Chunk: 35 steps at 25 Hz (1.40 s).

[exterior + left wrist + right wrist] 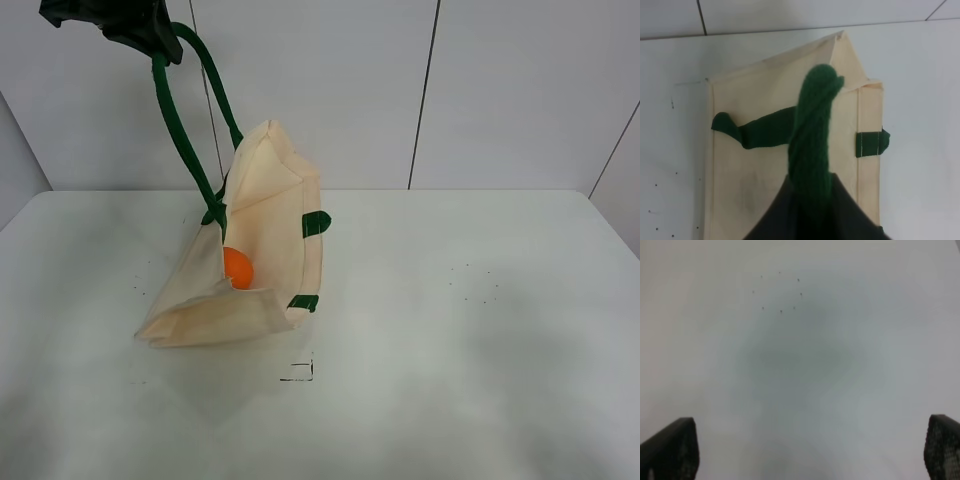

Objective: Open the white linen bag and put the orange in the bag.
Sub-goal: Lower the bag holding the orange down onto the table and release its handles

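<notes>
Counter (pixel 480 330): white; white linen bag (pixel 265 220) nearer left edge.
Left gripper (pixel 160 50): clamped on green handle (pixel 185 120), bag slung below.
Orange (pixel 237 268): inside bag's mouth.
Right gripper (pixel 806 447): wide, empty, over bare counter.

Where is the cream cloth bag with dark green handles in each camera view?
Exterior high: the cream cloth bag stands left of centre on the white table, its top held up.
Left wrist: it fills the middle of the picture.
Right wrist: not in it.
Shared landmark: the dark green handle that holds the bag up.
</notes>
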{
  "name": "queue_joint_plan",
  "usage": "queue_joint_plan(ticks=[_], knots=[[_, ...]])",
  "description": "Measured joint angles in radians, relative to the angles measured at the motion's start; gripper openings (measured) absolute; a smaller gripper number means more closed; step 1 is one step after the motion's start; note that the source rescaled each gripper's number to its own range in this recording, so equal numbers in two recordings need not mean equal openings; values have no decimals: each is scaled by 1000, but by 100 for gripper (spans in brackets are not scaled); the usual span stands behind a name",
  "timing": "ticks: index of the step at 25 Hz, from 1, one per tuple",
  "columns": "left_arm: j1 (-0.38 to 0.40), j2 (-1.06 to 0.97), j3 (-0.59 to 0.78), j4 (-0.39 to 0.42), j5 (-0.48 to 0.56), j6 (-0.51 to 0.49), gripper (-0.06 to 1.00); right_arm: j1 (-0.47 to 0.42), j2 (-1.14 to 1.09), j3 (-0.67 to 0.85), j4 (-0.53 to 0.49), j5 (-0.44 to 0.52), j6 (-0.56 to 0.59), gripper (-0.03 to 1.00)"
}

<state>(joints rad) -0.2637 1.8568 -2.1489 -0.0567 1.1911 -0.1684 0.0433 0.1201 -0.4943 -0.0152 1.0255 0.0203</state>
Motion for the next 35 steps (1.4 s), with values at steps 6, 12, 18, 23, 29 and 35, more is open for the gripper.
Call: queue_joint_plan(ticks=[6,12,18,23,29,35], knots=[[0,0,0,0,0,1,0,0,-74,0,6,0,0,100],[0,0,0,0,0,1,0,0,-123,0,15,0,0,100],[0,0,0,0,0,1,0,0,-123,0,15,0,0,100],[0,0,0,0,0,1,0,0,-123,0,15,0,0,100],[0,54,-4,-4,0,1,0,0,-123,0,15,0,0,100],[0,237,-3,-55,-3,11,0,0,-123,0,15,0,0,100]])
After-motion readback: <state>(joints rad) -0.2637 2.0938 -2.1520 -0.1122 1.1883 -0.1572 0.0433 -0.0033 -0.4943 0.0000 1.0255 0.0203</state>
